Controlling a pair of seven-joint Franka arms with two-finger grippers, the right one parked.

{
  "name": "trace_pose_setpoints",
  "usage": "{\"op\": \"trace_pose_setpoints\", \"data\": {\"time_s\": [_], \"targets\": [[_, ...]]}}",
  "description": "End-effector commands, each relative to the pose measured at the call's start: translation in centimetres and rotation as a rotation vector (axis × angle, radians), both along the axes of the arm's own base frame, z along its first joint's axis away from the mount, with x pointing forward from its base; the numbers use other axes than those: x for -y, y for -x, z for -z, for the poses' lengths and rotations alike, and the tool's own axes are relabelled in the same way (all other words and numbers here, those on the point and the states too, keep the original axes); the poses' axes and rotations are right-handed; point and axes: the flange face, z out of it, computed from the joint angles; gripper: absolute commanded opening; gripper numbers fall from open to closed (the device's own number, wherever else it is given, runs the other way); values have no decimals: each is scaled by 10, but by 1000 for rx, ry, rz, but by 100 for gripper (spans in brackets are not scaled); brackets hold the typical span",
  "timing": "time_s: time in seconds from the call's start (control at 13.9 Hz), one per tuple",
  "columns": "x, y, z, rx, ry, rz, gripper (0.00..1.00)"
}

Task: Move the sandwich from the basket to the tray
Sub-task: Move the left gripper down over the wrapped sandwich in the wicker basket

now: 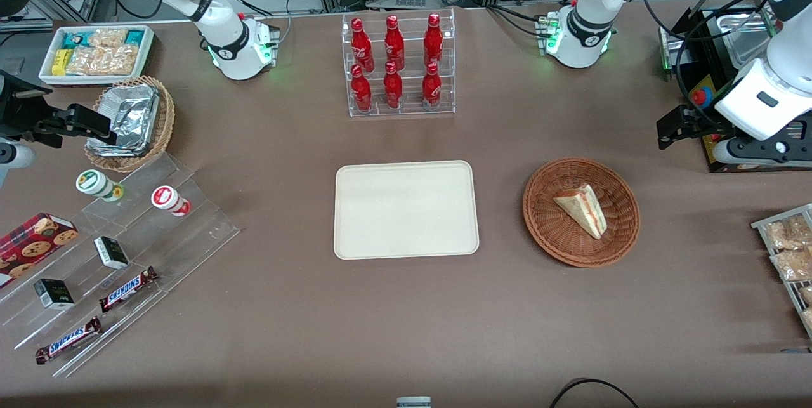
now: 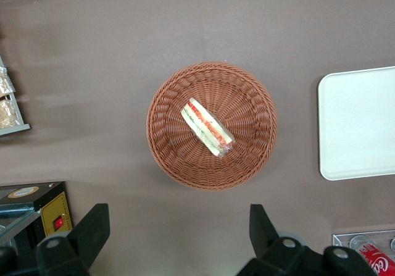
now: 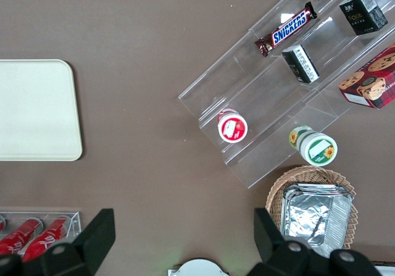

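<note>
Front view: the sandwich lies in the basket, which sits on the desk beside the bare tray, toward the working arm's end. The gripper hangs nearer to the camera than the basket. Two candy bars read "SNICKERS".

Left wrist view: the gripper hovers with jaws spread wide, holding nothing. The sandwich rests mid-basket.

Right wrist view: a "SNICKERS" bar lies on clear steps.

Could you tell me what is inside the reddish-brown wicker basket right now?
One wrapped triangular sandwich lies in the basket; whatever is under it is hidden. The open gripper hangs above the table beside the basket, empty. The tray holds nothing.
</note>
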Motion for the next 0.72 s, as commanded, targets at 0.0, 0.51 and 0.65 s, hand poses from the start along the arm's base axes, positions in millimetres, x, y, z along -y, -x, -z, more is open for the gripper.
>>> {"op": "trace_pose_setpoints", "data": {"time_s": [0.0, 0.51, 0.65], "targets": [[-1, 0, -5, -14, 3, 0, 100], [-3, -13, 56, -54, -33, -84, 100], [-2, -13, 104, -28, -33, -147, 100]]}}
